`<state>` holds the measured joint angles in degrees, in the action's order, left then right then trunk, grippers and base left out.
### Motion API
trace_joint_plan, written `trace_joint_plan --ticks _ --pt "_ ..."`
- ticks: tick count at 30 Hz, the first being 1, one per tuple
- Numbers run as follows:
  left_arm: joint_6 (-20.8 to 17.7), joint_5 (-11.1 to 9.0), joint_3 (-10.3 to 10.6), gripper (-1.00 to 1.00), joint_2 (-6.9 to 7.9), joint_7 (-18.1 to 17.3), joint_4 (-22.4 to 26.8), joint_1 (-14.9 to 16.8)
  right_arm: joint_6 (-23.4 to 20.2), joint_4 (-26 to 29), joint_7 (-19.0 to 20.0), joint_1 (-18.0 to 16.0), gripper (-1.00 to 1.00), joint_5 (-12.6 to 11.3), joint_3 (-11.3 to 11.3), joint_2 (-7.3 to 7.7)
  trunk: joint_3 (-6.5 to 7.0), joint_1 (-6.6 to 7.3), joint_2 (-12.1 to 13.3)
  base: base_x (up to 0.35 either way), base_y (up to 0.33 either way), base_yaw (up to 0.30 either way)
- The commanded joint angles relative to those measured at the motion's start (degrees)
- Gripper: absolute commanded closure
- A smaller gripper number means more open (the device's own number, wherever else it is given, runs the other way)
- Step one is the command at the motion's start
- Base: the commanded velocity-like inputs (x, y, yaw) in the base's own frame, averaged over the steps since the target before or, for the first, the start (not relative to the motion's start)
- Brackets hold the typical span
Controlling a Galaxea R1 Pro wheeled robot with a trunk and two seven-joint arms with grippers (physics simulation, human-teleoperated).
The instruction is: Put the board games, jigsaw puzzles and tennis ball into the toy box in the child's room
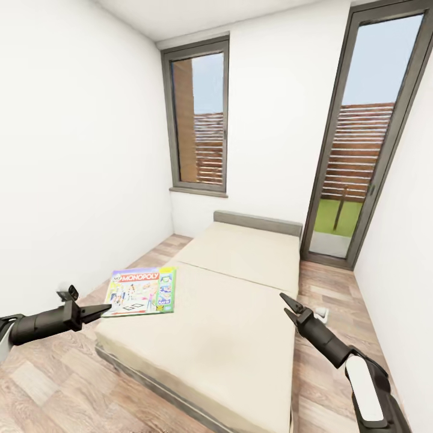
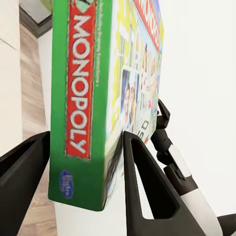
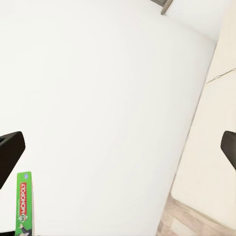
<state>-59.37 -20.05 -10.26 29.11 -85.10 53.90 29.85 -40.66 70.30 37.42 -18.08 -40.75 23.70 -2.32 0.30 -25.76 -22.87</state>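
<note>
From the head view we see the Monopoly board game held in the air by our left gripper, in front of the bed's left side. In the left wrist view the fingers straddle that green box edge, gripping it. The right wrist view shows our right gripper spread wide, empty.

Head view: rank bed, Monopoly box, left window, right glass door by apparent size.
1. bed
2. right glass door
3. left window
4. Monopoly box
The bed is nearer the camera, so its lead is partly perspective.
</note>
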Motion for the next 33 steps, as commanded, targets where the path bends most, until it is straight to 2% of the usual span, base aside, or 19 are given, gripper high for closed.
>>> trace_joint_plan --ticks 1,33 --pt "-0.6 -0.2 0.0 1.00 0.00 -0.2 0.0 0.0 -0.4 0.0 0.1 0.0 -1.00 -0.1 0.2 -0.05 0.02 -0.02 0.0 0.000 0.000 0.265" --pt "-0.6 -0.2 0.1 1.00 -0.01 -0.1 -0.2 0.0 -0.4 0.0 0.1 0.0 -1.00 -0.1 0.1 -0.05 1.38 -0.02 0.0 0.000 0.000 0.265"
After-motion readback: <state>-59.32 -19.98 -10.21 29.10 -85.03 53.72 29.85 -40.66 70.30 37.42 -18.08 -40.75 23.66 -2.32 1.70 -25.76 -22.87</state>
